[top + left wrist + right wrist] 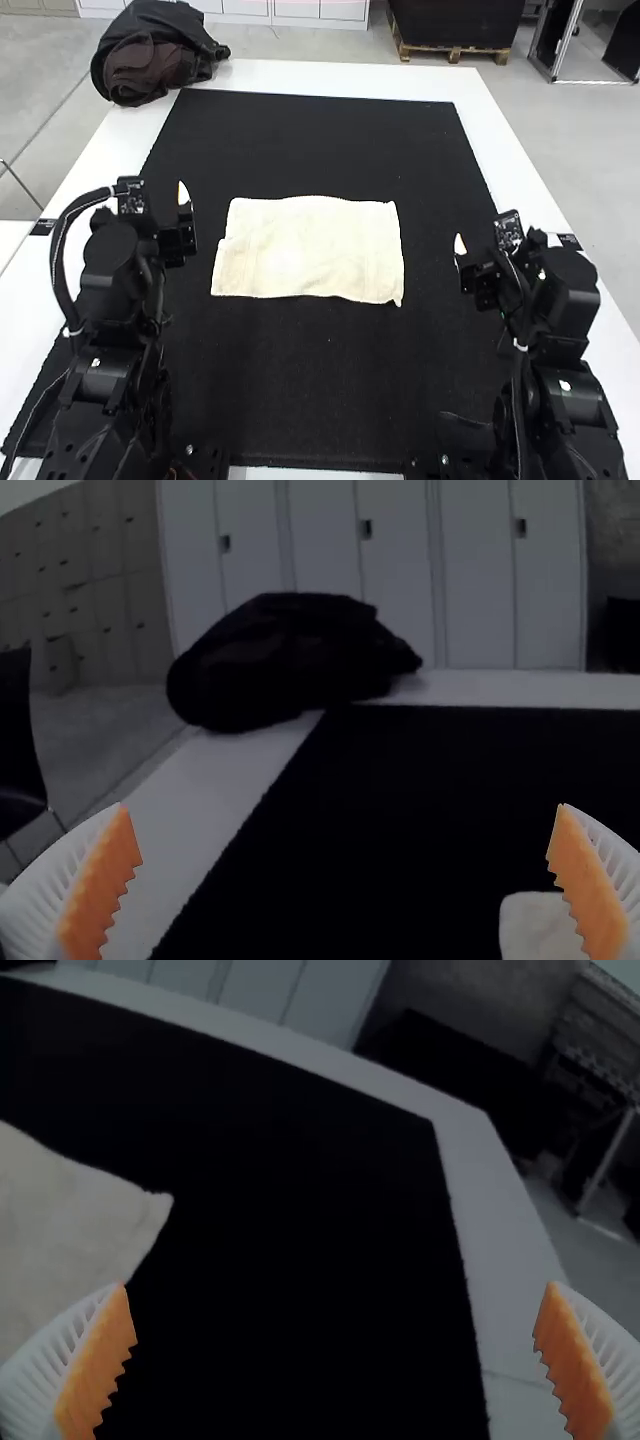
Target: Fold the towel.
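White along the rim of the counter (250, 75), partly hidden by the arms. Black across its middle, under the mat (330, 380). Cream for the towel (310, 250), spread roughly flat between the grippers, with a stepped left edge; cut off in both wrist views, layers impossible to count. Dark, with folds hard to make out, for the bag (150, 55) at the far left corner. Wide apart, empty and clear of the towel for the fingers of both left gripper (178, 235) and right gripper (478, 270).
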{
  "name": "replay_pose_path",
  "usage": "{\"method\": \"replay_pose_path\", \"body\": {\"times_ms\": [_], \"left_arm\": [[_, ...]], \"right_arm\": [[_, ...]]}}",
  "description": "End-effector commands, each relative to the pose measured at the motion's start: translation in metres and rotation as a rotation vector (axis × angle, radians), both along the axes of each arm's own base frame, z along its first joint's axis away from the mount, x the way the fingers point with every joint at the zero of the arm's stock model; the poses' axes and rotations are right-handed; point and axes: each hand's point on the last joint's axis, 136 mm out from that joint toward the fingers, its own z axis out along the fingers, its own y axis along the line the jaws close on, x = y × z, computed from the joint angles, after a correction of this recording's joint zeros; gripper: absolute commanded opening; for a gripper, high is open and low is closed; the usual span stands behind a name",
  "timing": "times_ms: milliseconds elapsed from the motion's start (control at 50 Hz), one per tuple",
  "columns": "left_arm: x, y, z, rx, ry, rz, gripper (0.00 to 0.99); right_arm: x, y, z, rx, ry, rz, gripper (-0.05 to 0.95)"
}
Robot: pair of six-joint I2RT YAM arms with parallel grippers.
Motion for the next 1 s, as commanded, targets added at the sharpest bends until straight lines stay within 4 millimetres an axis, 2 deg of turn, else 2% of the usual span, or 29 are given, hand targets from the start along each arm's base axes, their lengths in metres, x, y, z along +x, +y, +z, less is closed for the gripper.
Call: {"method": "replay_pose_path", "body": {"times_ms": [0,60,80,180,360,480,560,640,700,780,900,980], "left_arm": [[-0.002,-0.004,0.015,0.119,-0.036,-0.004,0.948],[-0.007,0.003,0.032,0.157,-0.094,0.047,0.938],[-0.012,0.006,0.045,0.167,-0.142,0.073,0.938],[-0.022,0.007,0.071,0.215,-0.219,0.106,0.938],[-0.025,0.008,0.112,0.218,-0.239,0.115,0.938],[-0.006,0.006,0.141,0.223,-0.19,0.101,0.938],[0.026,0.0,0.147,0.24,-0.09,0.061,0.938],[0.063,-0.004,0.141,0.252,0.023,0.023,0.936],[0.089,-0.004,0.13,0.255,0.108,0.014,0.936],[0.117,-0.003,0.111,0.257,0.203,0.005,0.951],[0.142,-0.002,0.079,0.255,0.319,-0.002,0.959],[0.151,-0.001,0.044,0.213,0.416,-0.007,0.957]], "right_arm": [[0.0,0.005,0.015,-0.099,-0.082,0.041,0.92],[0.0,-0.008,0.041,-0.094,-0.183,-0.038,0.92],[-0.001,-0.015,0.053,-0.094,-0.23,-0.08,0.92],[-0.009,-0.027,0.085,-0.083,-0.35,-0.158,0.91],[-0.01,-0.033,0.128,0.031,-0.37,-0.185,0.91],[0.017,-0.039,0.156,0.164,-0.285,-0.202,0.91],[0.051,-0.042,0.163,0.243,-0.171,-0.214,0.91],[0.089,-0.04,0.155,0.293,-0.04,-0.217,0.91],[0.111,-0.04,0.147,0.334,0.033,-0.228,0.91],[0.136,-0.038,0.123,0.378,0.14,-0.239,0.91],[0.154,-0.024,0.084,0.446,0.273,-0.191,0.91],[0.155,-0.015,0.046,0.462,0.381,-0.171,0.91]]}}
